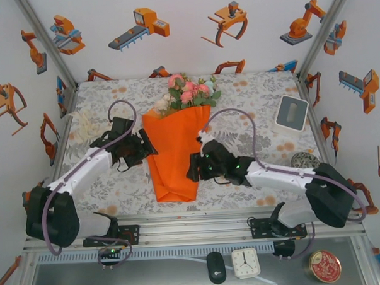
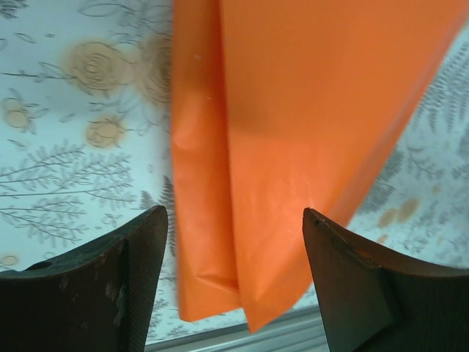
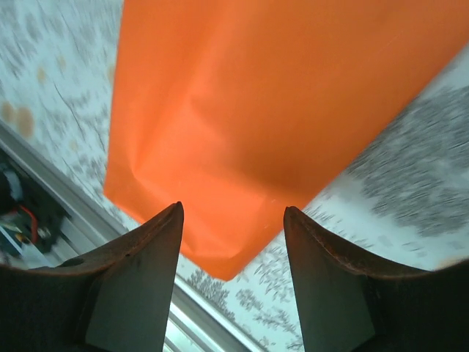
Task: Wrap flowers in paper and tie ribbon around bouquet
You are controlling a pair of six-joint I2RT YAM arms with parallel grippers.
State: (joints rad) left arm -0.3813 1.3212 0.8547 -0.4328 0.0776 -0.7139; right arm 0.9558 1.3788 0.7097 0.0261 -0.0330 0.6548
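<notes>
On the floral table [image 1: 257,89], left claw [image 2: 234,214] and right claw [image 3: 233,208] gape beside the bouquet [image 1: 172,149]

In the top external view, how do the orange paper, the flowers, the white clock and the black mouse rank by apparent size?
1. orange paper
2. flowers
3. white clock
4. black mouse

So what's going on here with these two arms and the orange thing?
Two robot arms are making a bouquet. The pink and white flowers already sit in a cone of bright orange paper lying on the floral-patterned table. The left gripper and the right gripper flank the cone, one on each side, both open and pinching nothing. The cream-white ribbon lies bunched near the table's left edge, not yet tied on.
</notes>
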